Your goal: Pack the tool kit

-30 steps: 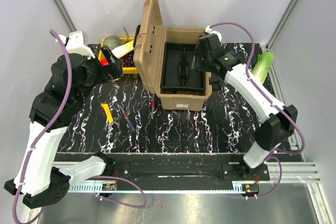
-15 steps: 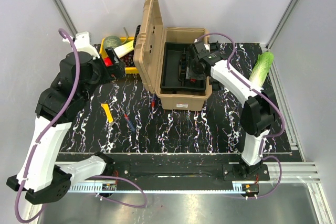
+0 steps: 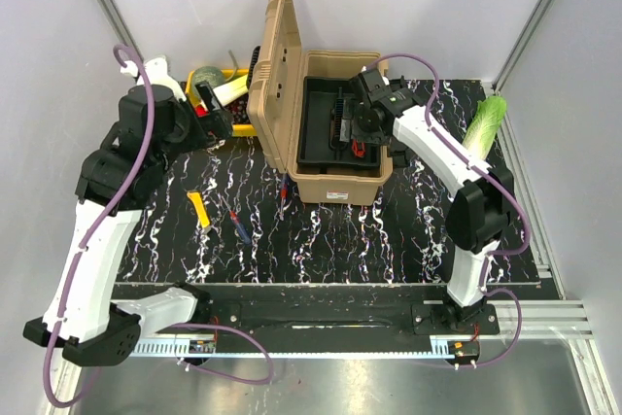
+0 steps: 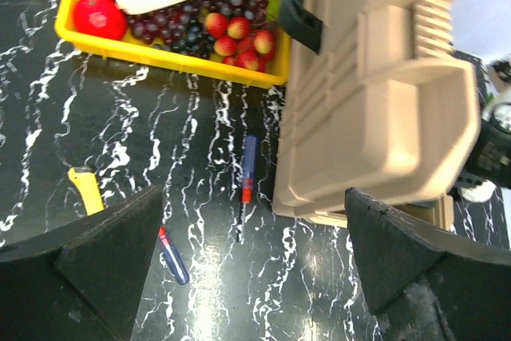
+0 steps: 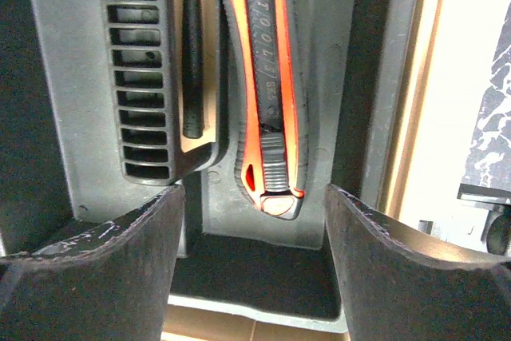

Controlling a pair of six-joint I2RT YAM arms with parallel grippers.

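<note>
Black marble-patterned tabletop (image 3: 389, 230) with white veins carries a large tan ribbed plastic toolbox (image 3: 335, 187) near its far edge. The toolbox's hinged lid (image 3: 272, 65) stands upright on its left side, and a black inner tray (image 3: 321, 153) sits in the open body.

Above the right part of that tray hangs the right gripper (image 3: 360, 131), jaws spread wide. In the right wrist view its fingers (image 5: 104, 269) flank the end of an orange-and-grey utility knife (image 5: 263, 77) that lies in a tray compartment, without touching it. A slim black-handled tool (image 5: 192, 53) lies just beside the knife.

Left of the toolbox the left gripper (image 3: 216, 116) hovers above the tabletop, jaws also spread and holding nothing. On the tabletop lies a blue-and-red screwdriver (image 4: 248, 169), just beside the lid's outer face. A second blue-and-red tool (image 4: 172, 255) and a yellow-handled tool (image 4: 85, 189) lie further left, apart from the toolbox. Behind them, touching the lid's far corner or nearly so, sits a yellow plastic crate (image 4: 160, 53) of grapes, red fruit and a leek.

Right of the toolbox lies a green leafy lettuce (image 3: 484, 123).
</note>
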